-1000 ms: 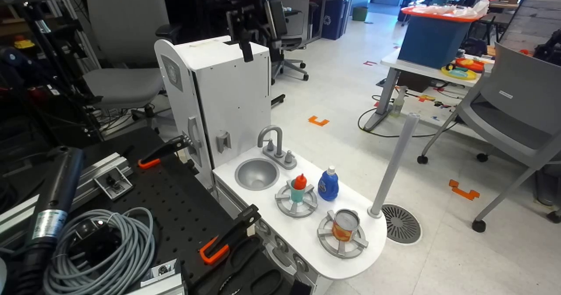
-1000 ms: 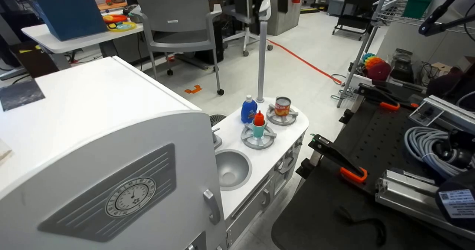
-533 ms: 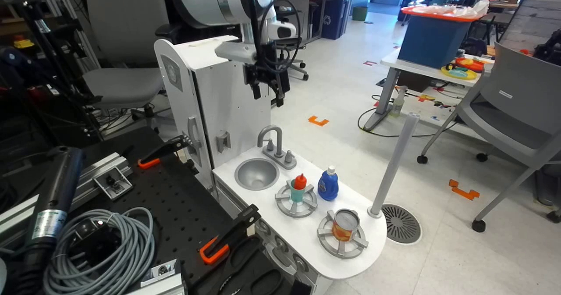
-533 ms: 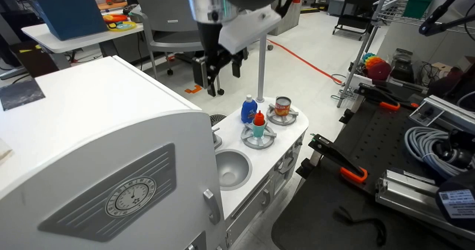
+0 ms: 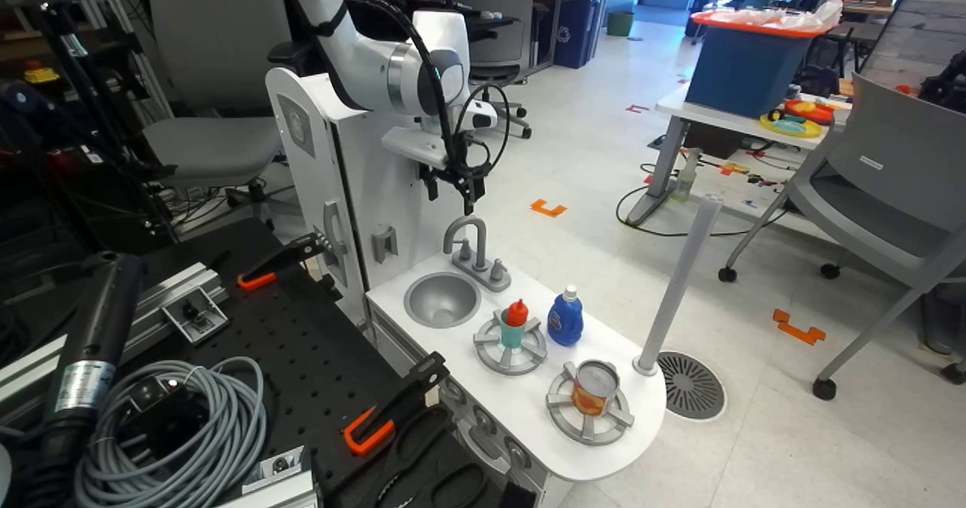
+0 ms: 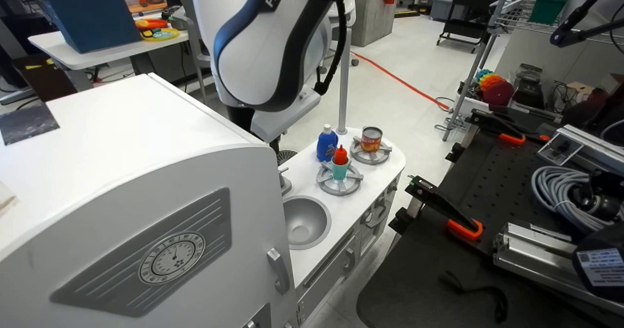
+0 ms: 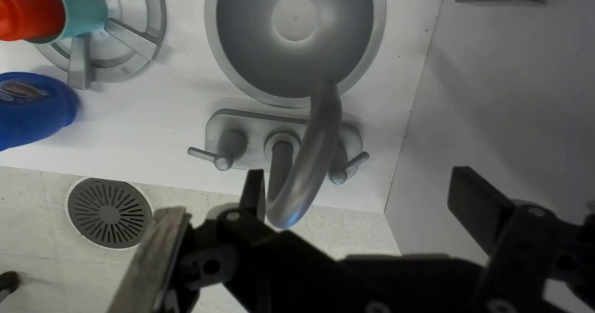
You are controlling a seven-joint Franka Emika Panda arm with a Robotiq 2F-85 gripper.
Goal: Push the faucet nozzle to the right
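Released pincer close by faucet nozzle; contact unconfirmed

Count: 1 pincer w/ 2 fingers, spread wide apart; 1 faucet nozzle; 2 tap handles; 1 sink bowl; 2 burners; 1 teal cup w/ 1 red bottle in it; 1 blue bottle; 1 can; 1 grey post; 1 cabinet; 1 floor drain.

Surroundings, rel. to pincer: bench lies below. Per wrist view, sink bowl is ahead; teal cup on its burner, blue bottle & floor drain are to the L. In both exterior views, can on 2nd burner & grey post stand farther off along bench. Obstructions: cabinet wall close on R, overlapped in wrist view by R-hand finger, touching or apart can't tell; tap handles, one each side of nozzle's foot. In an exterior view, arm & cabinet hide most of pincer.

Re faucet nozzle: below pincer in an exterior view; per wrist view its arch shows betw. the fingers, just beside the L-hand one, contact can't tell. Appearance: silver-grey arched tube, smooth, dull sheen, bluish highlight at top of bend; rises from oblong base plate, spout slanting R, its end showing over near rim of sink bowl.
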